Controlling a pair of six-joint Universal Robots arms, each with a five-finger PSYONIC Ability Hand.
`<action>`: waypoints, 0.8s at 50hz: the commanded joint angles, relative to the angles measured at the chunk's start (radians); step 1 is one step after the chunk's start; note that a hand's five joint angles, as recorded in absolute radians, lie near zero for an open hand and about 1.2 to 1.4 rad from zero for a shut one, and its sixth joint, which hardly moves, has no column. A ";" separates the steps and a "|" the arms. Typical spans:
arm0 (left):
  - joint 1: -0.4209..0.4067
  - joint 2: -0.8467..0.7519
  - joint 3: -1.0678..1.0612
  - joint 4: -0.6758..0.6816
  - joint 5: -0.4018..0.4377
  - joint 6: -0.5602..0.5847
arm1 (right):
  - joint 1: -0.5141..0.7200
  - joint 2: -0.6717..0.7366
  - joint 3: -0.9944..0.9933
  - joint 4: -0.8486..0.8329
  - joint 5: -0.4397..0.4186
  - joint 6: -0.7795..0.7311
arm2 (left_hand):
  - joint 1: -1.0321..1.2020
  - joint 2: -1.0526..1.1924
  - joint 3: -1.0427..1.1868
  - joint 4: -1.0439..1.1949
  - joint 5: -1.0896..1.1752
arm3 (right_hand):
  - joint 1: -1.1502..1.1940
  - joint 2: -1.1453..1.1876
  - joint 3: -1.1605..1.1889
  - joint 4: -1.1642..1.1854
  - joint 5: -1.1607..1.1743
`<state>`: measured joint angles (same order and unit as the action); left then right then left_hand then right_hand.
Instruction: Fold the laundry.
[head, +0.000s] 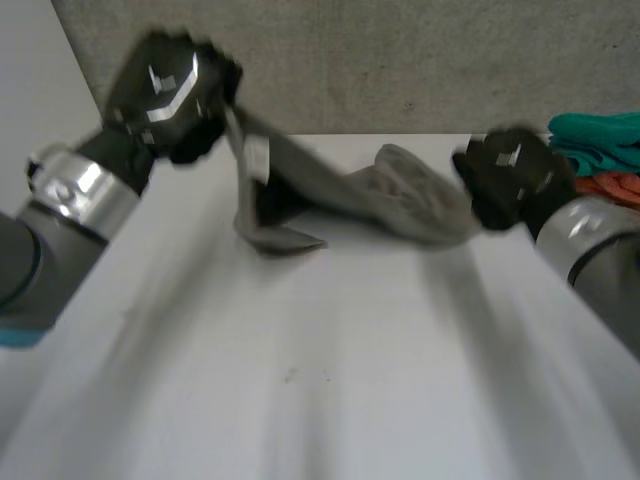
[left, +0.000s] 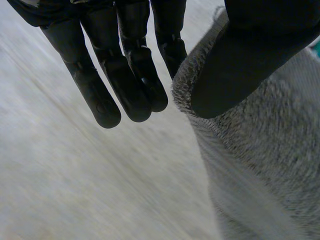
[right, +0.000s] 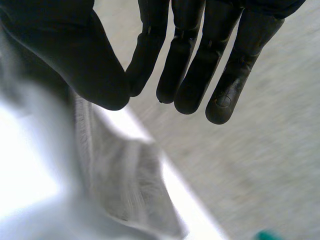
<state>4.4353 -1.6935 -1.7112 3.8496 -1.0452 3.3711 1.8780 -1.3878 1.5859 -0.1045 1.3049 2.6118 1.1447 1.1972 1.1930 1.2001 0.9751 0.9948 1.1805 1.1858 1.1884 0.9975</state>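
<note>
Grey cloth (head: 390, 195) is stretched across the table's (head: 320, 380) 12 o'clock edge, partly lifted. Left hand (head: 170, 90), at 10 o'clock, pinches one edge between thumb and straight fingers. Right hand (head: 515, 175), at 2 o'clock, holds the other end under its thumb, fingers straight. Green garment (head: 600, 140) lies at 2 o'clock.

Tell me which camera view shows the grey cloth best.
The head view: the grey cloth stretches whole between the left hand and the right hand, above the white table. The left wrist view gives its fuzzy edge at that hand's thumb; the right wrist view gives a fold below its hand.
</note>
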 joint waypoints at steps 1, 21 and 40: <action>-0.008 -0.025 -0.136 -0.079 0.048 0.007 | 0.004 0.110 0.071 0.020 -0.007 -0.068 | 0.252 0.199 0.203 0.196 0.247 | 0.401 0.216 0.210 0.208 0.224; -0.036 0.015 -0.033 -0.611 0.011 0.301 | -0.007 0.139 0.094 0.012 -0.013 0.020 | -0.685 -0.737 -0.733 -0.740 -0.690 | -0.020 -0.206 -0.211 -0.214 -0.197; -0.456 -0.221 0.145 -0.536 -0.619 -0.016 | -0.016 0.141 0.137 0.009 -0.013 0.028 | -0.670 -0.722 -0.718 -0.725 -0.675 | -0.179 -0.364 -0.370 -0.372 -0.356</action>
<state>4.1199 -1.7539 -1.6463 3.2570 -1.4884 3.3759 1.8618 -1.2486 1.7151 -0.0941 1.2896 2.6396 0.4537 0.4437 0.4476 0.4338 0.2532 0.6838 0.7907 0.7771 0.7760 0.6110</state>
